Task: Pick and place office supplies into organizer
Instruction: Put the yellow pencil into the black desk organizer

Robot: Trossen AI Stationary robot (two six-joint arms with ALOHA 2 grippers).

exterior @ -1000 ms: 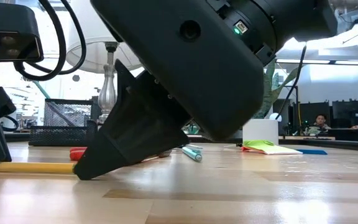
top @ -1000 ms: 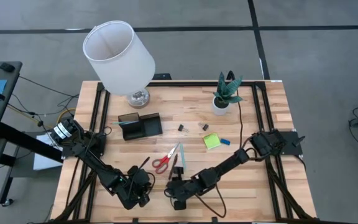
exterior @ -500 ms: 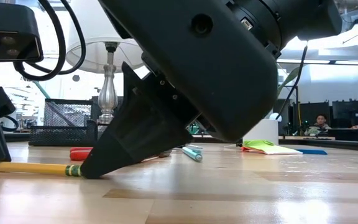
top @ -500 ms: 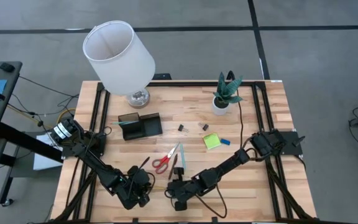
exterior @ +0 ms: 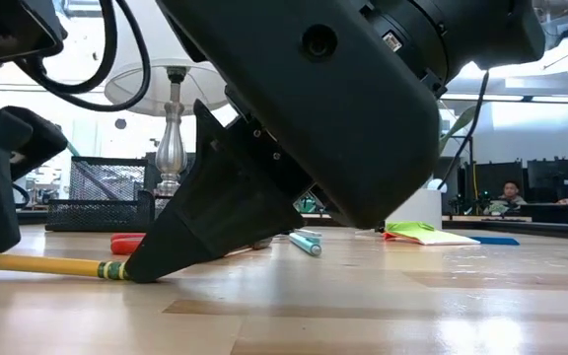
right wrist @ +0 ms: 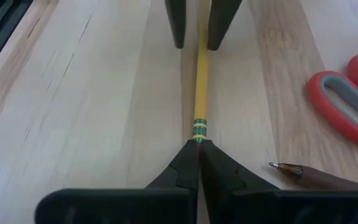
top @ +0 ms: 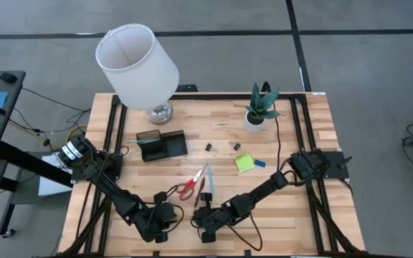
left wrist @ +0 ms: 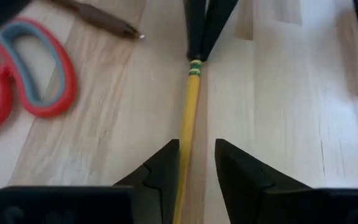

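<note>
A yellow pencil (left wrist: 190, 106) lies flat on the table near its near edge. My right gripper (right wrist: 198, 144) is shut on its green-banded end. My left gripper (left wrist: 196, 146) is open, one finger on each side of the pencil's shaft farther along; whether a finger touches it, I cannot tell. Red-handled scissors (top: 190, 185) and thin pens (top: 208, 183) lie just beyond the two grippers. The black organizer (top: 162, 145) stands farther back, by the lamp base. A lime-green sticky-note pad (top: 244, 163), a blue eraser (top: 259, 163) and black binder clips (top: 210, 147) lie toward the right. My right gripper pinches the pencil's end at the green band (right wrist: 199, 132) between its two fingertips (exterior: 131, 274). The fingers slant down from the table's right and lie along the pencil. The pencil's shaft (exterior: 47, 264) rests on the table.
A white-shaded lamp (top: 138, 64) stands at the far left and a potted plant (top: 262, 107) at the far right. A dark pen (right wrist: 316, 176) lies close to the right gripper, next to the scissors' handles (right wrist: 347, 99). A person sits in the room beyond the table.
My left gripper has turned and now has the shaft between its fingers. My right gripper shifted slightly, and the pencil's green band shows at its fingertips. The pencil stays on the table.
</note>
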